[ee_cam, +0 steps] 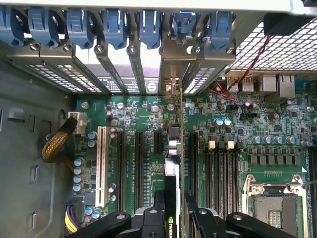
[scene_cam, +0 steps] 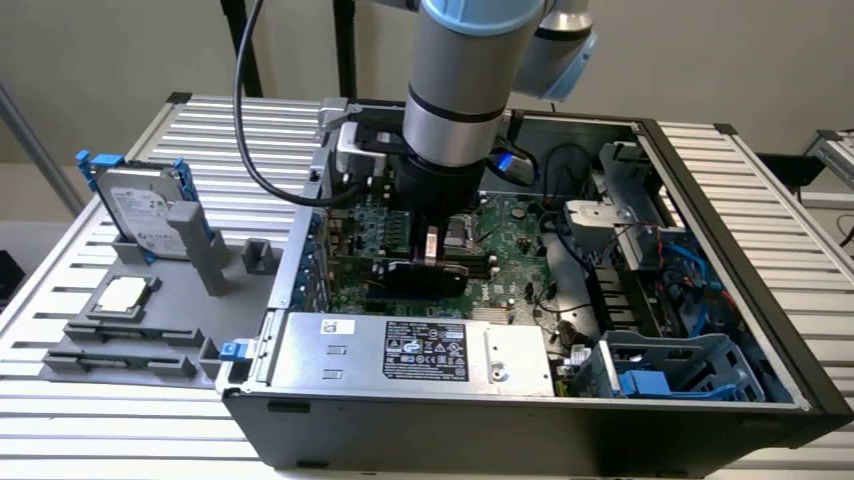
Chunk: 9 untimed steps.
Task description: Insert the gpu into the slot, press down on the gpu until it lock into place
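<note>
Exterior view: the arm reaches down into the open computer case on the slatted counter, and the gripper has its fingers closed on the gpu, holding the black card on edge just above the green motherboard. In the wrist view the fingers pinch the gpu from both sides, its thin top edge running away from them toward the rear bracket openings.

The main risk, as I judge it, is misalignment: if the card's lower edge sits slightly off the slot, or its metal bracket catches on the case's rear frame beyond the fingers, pressing down could jam or bend the card rather than lock it. A thin-edge pinch could also let the card tilt under load.

The slot itself lies hidden directly under the card and fingers, so I cannot tell whether the card's contacts have entered it. The locking latch cannot be made out either.
</note>
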Each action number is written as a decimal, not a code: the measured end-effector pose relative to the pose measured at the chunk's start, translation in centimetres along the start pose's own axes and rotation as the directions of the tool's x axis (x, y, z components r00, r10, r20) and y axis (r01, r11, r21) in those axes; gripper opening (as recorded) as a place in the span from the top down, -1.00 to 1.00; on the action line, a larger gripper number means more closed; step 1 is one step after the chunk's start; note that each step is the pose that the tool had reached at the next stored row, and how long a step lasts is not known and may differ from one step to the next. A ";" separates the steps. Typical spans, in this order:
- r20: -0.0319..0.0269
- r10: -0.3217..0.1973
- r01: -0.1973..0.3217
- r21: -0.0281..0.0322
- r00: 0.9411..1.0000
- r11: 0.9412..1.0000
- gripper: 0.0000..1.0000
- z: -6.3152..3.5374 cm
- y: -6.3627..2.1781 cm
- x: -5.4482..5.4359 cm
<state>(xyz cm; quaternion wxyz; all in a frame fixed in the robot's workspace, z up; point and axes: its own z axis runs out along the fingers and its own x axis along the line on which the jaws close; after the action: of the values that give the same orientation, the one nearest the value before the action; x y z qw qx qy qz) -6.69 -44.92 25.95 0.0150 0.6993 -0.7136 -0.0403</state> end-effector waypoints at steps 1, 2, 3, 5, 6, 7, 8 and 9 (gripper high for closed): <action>0.000 0.000 0.000 0.000 1.000 1.000 0.48 0.05 0.00 0.0; 0.000 0.000 0.000 0.000 1.000 1.000 0.48 0.10 -0.01 0.0; -0.001 0.000 0.000 0.000 1.000 1.000 0.48 0.16 -0.01 0.0; -0.001 0.000 0.000 0.000 1.000 1.000 0.48 0.27 -0.02 0.0; 0.000 0.000 0.000 0.000 1.000 1.000 0.48 0.32 -0.02 0.0; 0.000 0.000 0.000 0.000 1.000 1.000 0.48 0.34 -0.03 0.0; 0.000 0.000 0.000 0.000 1.000 1.000 0.48 0.36 -0.03 0.0; 0.000 0.000 0.000 0.000 1.000 1.000 0.48 0.37 -0.03 0.0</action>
<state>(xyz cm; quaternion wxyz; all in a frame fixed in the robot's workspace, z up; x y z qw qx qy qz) -6.69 -44.93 25.58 0.0153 0.6993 -0.7135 -0.0402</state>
